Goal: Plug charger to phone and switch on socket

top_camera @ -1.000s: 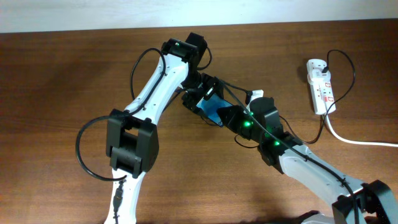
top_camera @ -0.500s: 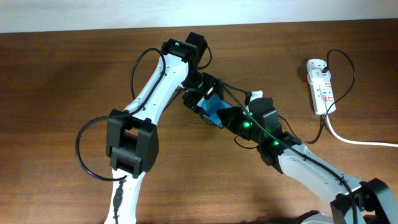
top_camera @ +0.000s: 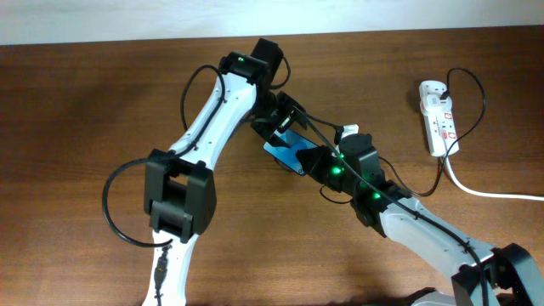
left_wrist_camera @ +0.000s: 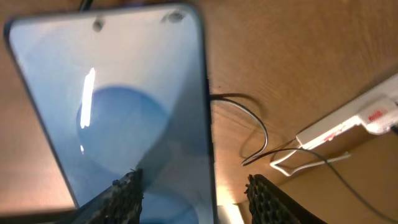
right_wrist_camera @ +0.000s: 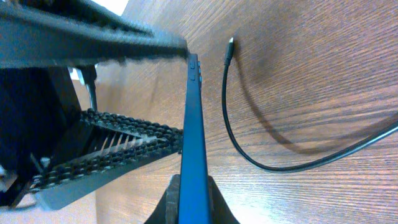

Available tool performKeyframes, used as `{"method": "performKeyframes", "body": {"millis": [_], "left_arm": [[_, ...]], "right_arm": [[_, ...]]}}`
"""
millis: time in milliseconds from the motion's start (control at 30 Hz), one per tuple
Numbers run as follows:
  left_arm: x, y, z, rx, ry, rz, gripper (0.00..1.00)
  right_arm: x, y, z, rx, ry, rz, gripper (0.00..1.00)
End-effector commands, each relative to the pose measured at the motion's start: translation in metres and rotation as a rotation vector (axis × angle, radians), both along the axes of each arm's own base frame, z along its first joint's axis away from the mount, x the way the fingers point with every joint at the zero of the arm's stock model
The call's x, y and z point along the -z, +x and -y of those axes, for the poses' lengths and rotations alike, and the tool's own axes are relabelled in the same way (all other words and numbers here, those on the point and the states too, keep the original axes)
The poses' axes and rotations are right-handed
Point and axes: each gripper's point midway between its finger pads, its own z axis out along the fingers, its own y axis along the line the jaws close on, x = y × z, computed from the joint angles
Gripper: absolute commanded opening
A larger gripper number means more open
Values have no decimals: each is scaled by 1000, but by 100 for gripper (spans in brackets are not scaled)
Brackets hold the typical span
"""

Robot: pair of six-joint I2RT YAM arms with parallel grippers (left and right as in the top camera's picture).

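The right pincer (right_wrist_camera: 191, 200) is clamped on the phone (right_wrist_camera: 194, 124), holding it on edge; the left pincer (left_wrist_camera: 196, 186) gapes beside the phone, holding nothing. The tip of the charger (right_wrist_camera: 231, 43) lies loose just beside the phone, and the socket (top_camera: 439, 119) is well apart from it. I judge plugging is in hand, and next calls for grasping that tip.

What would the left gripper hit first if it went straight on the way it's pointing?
The phone: its lit blue screen sits right ahead of the open left gripper, filling about the left half of the wrist view. How close is hard to judge.
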Motion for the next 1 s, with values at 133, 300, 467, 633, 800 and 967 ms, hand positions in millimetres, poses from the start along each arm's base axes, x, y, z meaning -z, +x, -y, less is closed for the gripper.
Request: {"method": "performKeyframes", "body": {"millis": [133, 300, 467, 633, 800, 967], "left_arm": [[-21, 28, -17, 196, -163, 210, 64], [-59, 44, -13, 412, -468, 473, 71], [-73, 54, -31, 368, -552, 495, 78], [-89, 65, -39, 366, -636, 571, 75], [-102, 67, -39, 369, -712, 600, 100], [-132, 68, -31, 427, -875, 712, 100]], "right_arm": [[-12, 16, 13, 51, 13, 31, 4], [-22, 23, 33, 68, 57, 38, 4], [-48, 29, 46, 131, 104, 81, 4], [-89, 46, 51, 231, 235, 171, 4], [-122, 65, 71, 402, 355, 264, 4], [-150, 77, 83, 498, 429, 317, 4]]}}
